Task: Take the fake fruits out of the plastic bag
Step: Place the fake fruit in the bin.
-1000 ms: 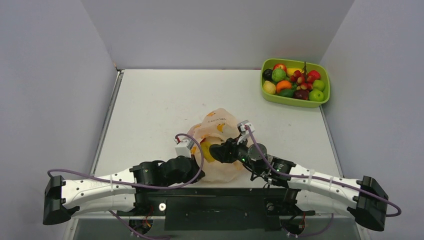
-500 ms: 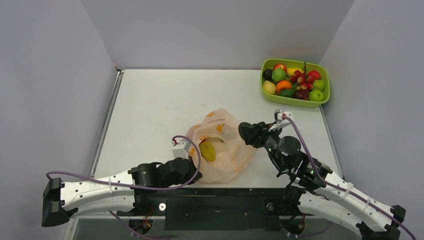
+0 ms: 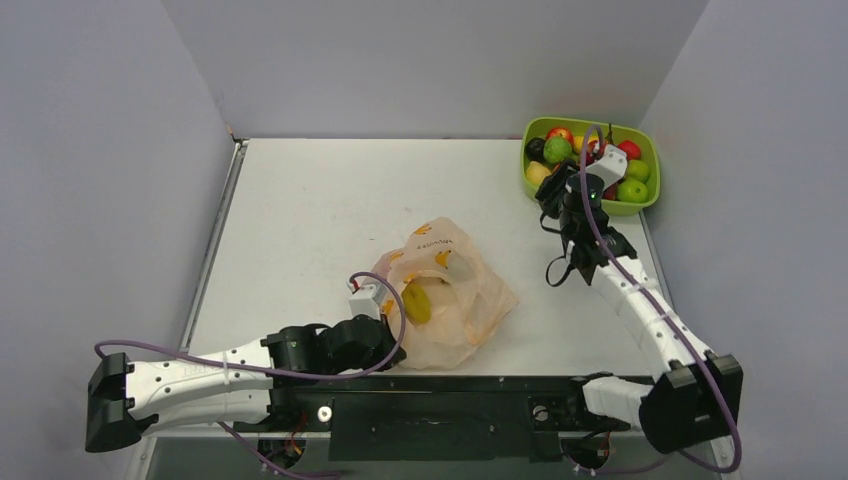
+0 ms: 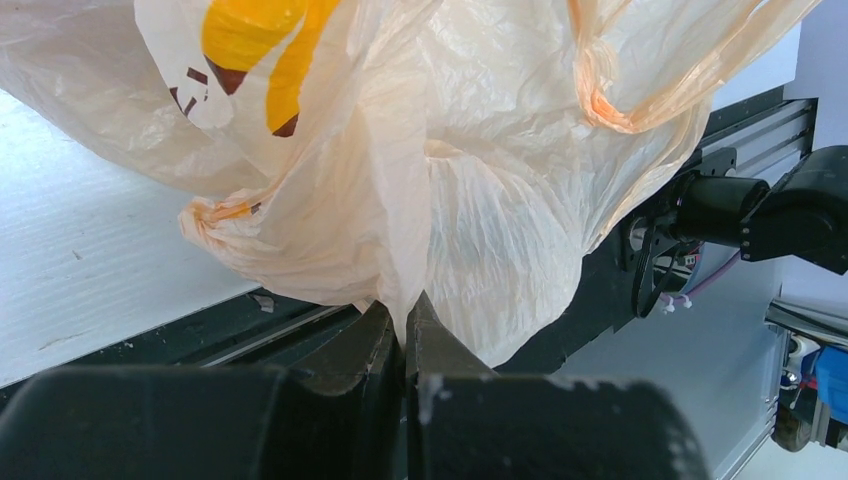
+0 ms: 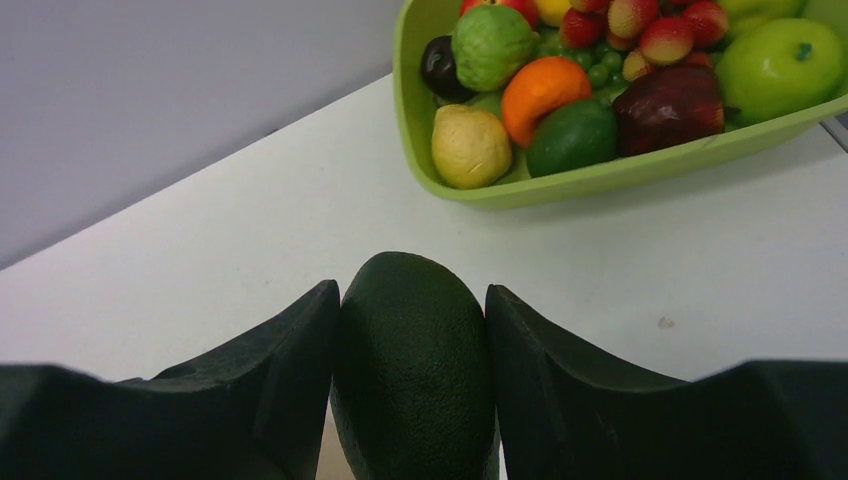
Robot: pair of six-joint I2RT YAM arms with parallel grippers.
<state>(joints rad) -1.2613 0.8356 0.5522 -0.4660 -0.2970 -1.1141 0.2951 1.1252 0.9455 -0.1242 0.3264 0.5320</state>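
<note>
While left fingers (image 4: 350, 365) pinch bag (image 4: 480, 200) at table (image 4: 90, 290) edge | right fingers (image 5: 285, 360) clamp green fruit (image 5: 415, 370) near tray (image 5: 600, 178)

Bright, diffuse overhead light; faint shadows. Left wrist view: the plastic bag (image 4: 480, 200) glows translucent; the left gripper (image 4: 405, 325) at 6 o'clock is dark and blurred. Right wrist view: soft shadow under the lime-green tray (image 5: 600, 180) at 1 o'clock; the dark green fruit (image 5: 410, 370) at 6 o'clock is slightly soft.

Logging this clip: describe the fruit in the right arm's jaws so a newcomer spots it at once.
Find the lime-green tray at the far right corner of the table. Just short of its near end hovers the right gripper, jaws shut on a dark green oval fruit. It is the only fruit clamped between black jaws.
</note>
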